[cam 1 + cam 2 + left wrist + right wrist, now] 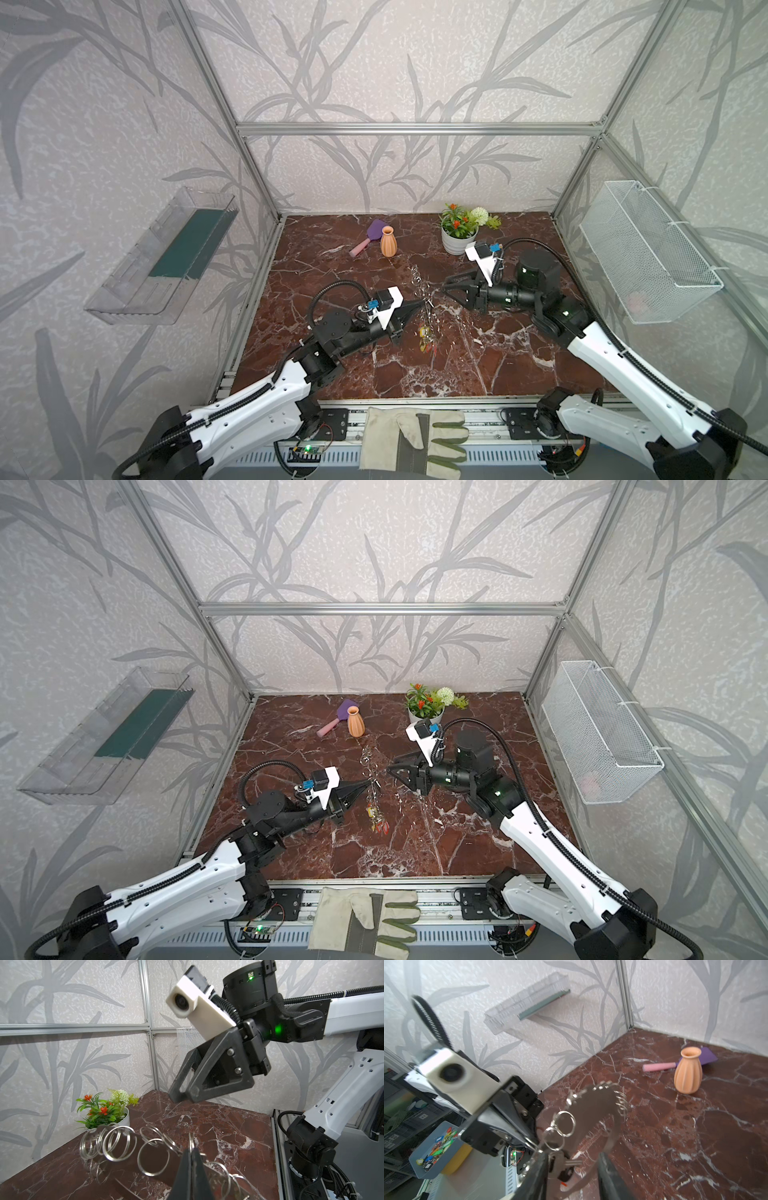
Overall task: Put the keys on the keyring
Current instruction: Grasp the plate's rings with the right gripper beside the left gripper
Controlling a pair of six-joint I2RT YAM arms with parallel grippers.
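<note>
Now: left gripper (423,303) pinched tight on keyring (419,277), held above table (498,365). Right gripper (445,287) part-open, empty, just beside it. Keys (427,337) dangle at near end, seemingly attached.

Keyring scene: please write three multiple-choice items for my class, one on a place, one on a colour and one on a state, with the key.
1. Where does the orange vase stand?
A. At the back of the table, just in front of the purple scoop
B. At the front edge
C. In the middle, lying on its side

2. What colour is the plant pot?
A. Black
B. White
C. Red

3. How does the left gripper stand to the keyring?
A. Open above it
B. Open beside it
C. Shut on it, holding it off the table

Key:
1 A: both top views show it upright near the back wall.
2 B: the pot shows white under the leaves.
3 C: the fingers meet on the ring-fringed plate, which hangs clear of the table.
</note>
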